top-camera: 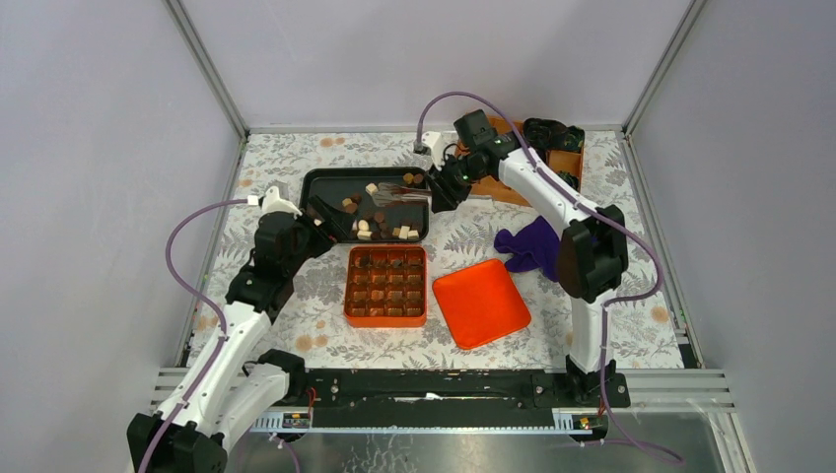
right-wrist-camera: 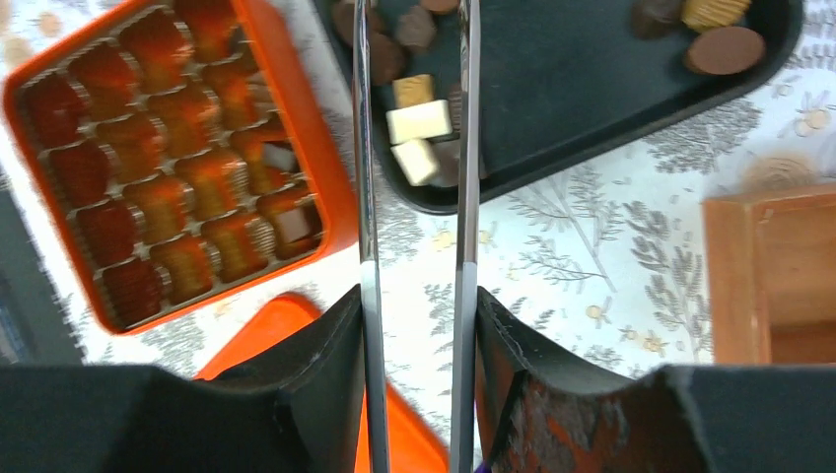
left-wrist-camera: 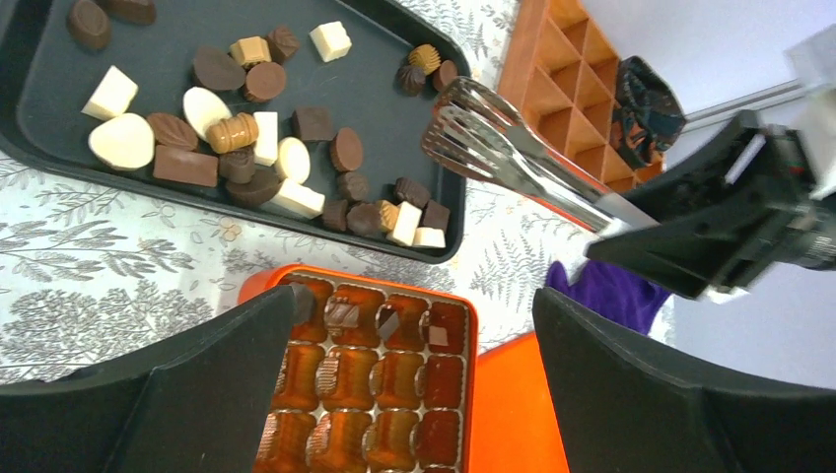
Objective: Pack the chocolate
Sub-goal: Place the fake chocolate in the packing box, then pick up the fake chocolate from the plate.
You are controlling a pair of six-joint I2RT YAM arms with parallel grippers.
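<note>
The right gripper [right-wrist-camera: 414, 315] is clamped on one pair of metal tongs [right-wrist-camera: 363, 148], whose long axis runs straight up the right wrist frame. Between its arms, just ahead, lie cream cubes of the chocolate [right-wrist-camera: 419, 120]. About thirty loose pieces crowd the single black tray [top-camera: 317, 179] at upper centre. One orange box [top-camera: 349, 286] below holds at least two. The left gripper [left-wrist-camera: 414, 325] is wide and empty, so the right arm is better placed.

At the back, chocolates [top-camera: 380, 222] are seen scattered in the tray [top-camera: 325, 182]; the box [top-camera: 348, 286] is set just before it, the lid [top-camera: 480, 302] to its right, the cloth [top-camera: 532, 244] behind the lid.
</note>
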